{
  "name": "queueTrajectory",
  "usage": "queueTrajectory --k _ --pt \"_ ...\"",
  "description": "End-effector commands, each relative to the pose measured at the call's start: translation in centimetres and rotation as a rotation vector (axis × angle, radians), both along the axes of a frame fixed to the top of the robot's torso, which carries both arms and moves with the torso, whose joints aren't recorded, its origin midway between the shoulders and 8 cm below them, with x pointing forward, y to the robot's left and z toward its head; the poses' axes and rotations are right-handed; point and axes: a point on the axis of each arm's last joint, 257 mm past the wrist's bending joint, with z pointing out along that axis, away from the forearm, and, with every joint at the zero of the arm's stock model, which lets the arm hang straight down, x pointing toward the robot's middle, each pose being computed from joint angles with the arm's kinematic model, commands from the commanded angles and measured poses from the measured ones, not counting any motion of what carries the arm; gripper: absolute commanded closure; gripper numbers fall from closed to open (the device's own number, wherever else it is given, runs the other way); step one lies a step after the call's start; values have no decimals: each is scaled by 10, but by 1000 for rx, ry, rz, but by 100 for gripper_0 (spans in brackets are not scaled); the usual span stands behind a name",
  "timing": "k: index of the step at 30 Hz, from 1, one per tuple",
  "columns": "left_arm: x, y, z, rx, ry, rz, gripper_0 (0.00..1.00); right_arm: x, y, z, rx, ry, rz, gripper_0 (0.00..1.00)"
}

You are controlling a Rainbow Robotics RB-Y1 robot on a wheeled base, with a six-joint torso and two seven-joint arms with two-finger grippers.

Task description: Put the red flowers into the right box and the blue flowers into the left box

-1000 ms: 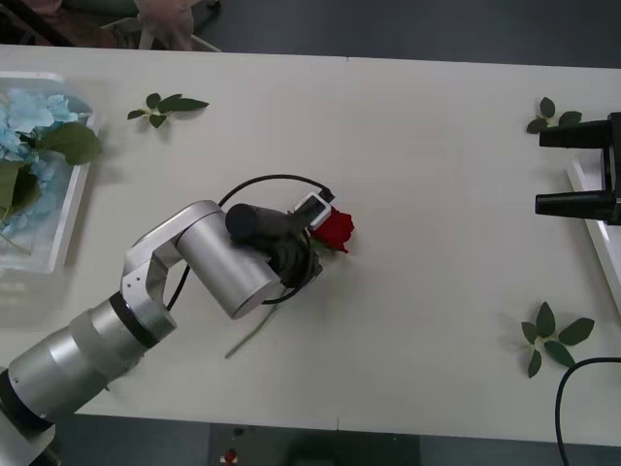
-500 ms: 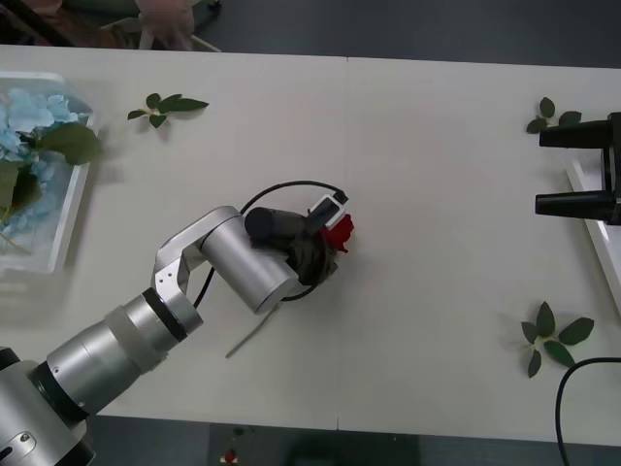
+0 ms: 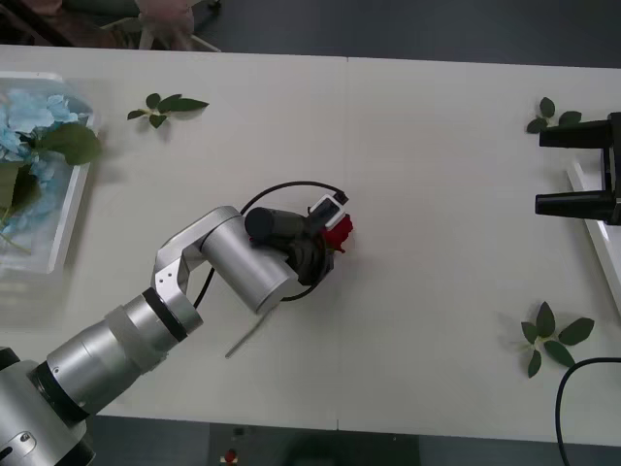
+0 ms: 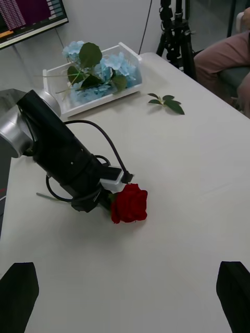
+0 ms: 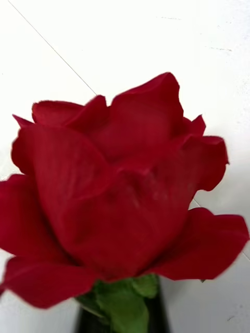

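One red rose (image 3: 338, 231) lies mid-table, its thin stem (image 3: 247, 338) trailing toward the front edge. My left gripper (image 3: 323, 248) is down at the base of the bloom. In the left wrist view the rose (image 5: 114, 192) looms close, and the dark fingers press against the green calyx, shut on the stem. The right wrist view shows that gripper (image 4: 107, 200) just behind the rose (image 4: 130, 204). Blue flowers (image 3: 29, 121) lie in the left box (image 3: 70, 218), also seen as flowers (image 4: 112, 62) in the box (image 4: 99, 104). My right gripper (image 3: 553, 170) hovers open beside the right box (image 3: 594, 218).
Loose green leaf sprigs lie at the back left (image 3: 167, 105), back right (image 3: 553, 115) and front right (image 3: 553, 340). A black cable (image 3: 281, 184) loops over the left wrist. A person's knee and tripod legs (image 4: 174, 31) stand beyond the table's far edge.
Over the last second my left arm slid right and its wrist came down over the rose's base, hiding part of the bloom. Only my left gripper's fingers have moved, closing, in the last half second.
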Motion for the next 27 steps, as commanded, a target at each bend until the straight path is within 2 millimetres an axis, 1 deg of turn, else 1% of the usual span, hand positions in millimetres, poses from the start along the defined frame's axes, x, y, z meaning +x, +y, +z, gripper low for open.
queueTrajectory --k 1,5,9,10,11,12,13,15,16,17,18,21,22,26,27 --pt "9 1 10 22 -48 -37 100 0 7 12 -24 -72 24 0" --pt "14 4 14 -4 -83 -41 100 1 7 12 -24 -72 25 0" --pt "12 -2 37 -92 -160 -68 100 0 7 12 -25 -75 25 0" --pt "9 -8 50 -131 -185 -79 100 0 7 12 -25 -75 25 0" --pt "7 -12 58 -150 -198 -86 100 0 7 12 -24 -73 27 0" --pt "1 -21 81 -202 -226 -98 100 0 7 12 -25 -75 25 0" --pt "-3 -26 94 -232 -240 -104 100 0 7 12 -25 -75 25 0" --pt "-10 -39 132 -308 -282 -119 100 0 7 12 -25 -75 25 0" --pt "-11 -42 147 -341 -296 -117 100 0 7 12 -25 -75 25 0" --pt "-12 -45 157 -369 -302 -113 100 0 7 12 -25 -75 25 0" --pt "-14 -54 187 -443 -322 -104 100 0 7 12 -25 -75 25 0" --pt "-16 -63 243 -568 -366 -89 100 0 7 12 -25 -73 25 0" --pt "-17 -67 266 -621 -384 -85 100 0 7 12 -25 -73 25 0" --pt "-19 -77 334 -805 -408 -56 100 0 8 12 -23 -72 25 0" --pt "-18 -77 343 -831 -411 -48 100 0 7 12 -24 -71 24 0"
